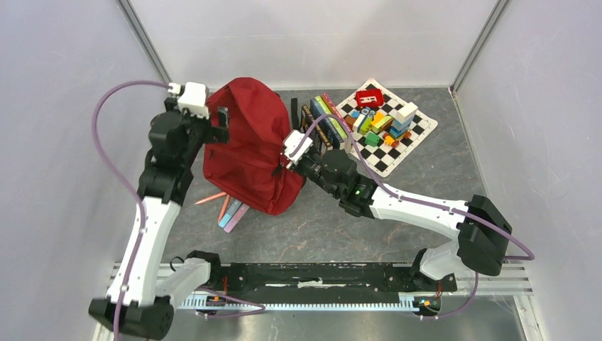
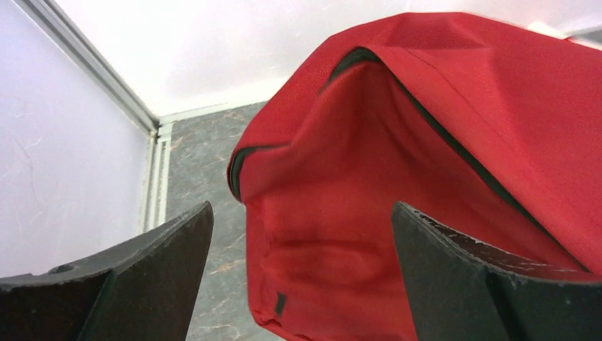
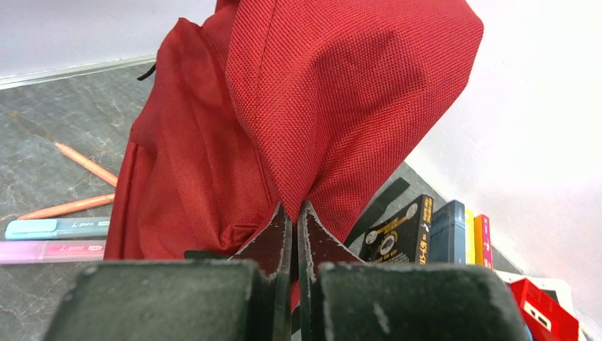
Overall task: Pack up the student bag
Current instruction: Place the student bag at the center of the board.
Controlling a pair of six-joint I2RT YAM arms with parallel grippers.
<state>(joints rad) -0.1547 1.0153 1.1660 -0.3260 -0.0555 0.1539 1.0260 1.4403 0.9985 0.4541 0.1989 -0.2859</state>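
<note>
The student bag (image 1: 248,145) is a dark-red backpack standing slumped in the left half of the table, toward the back. My right gripper (image 1: 282,165) is at its right side, shut on a fold of the red fabric; in the right wrist view the cloth rises out of the pinched jaws of the right gripper (image 3: 294,209). My left gripper (image 1: 222,122) is at the bag's upper left edge and stands open. In the left wrist view its fingers (image 2: 152,273) are spread wide, with the bag's (image 2: 397,177) black-zippered rim between and beyond them, gripped by neither.
A row of books (image 1: 326,121) stands just right of the bag, also in the right wrist view as books (image 3: 426,231). A chequered mat (image 1: 415,131) with several toy blocks lies at the back right. Pencils and markers (image 1: 228,207) lie at the bag's near-left corner. Walls close in on three sides.
</note>
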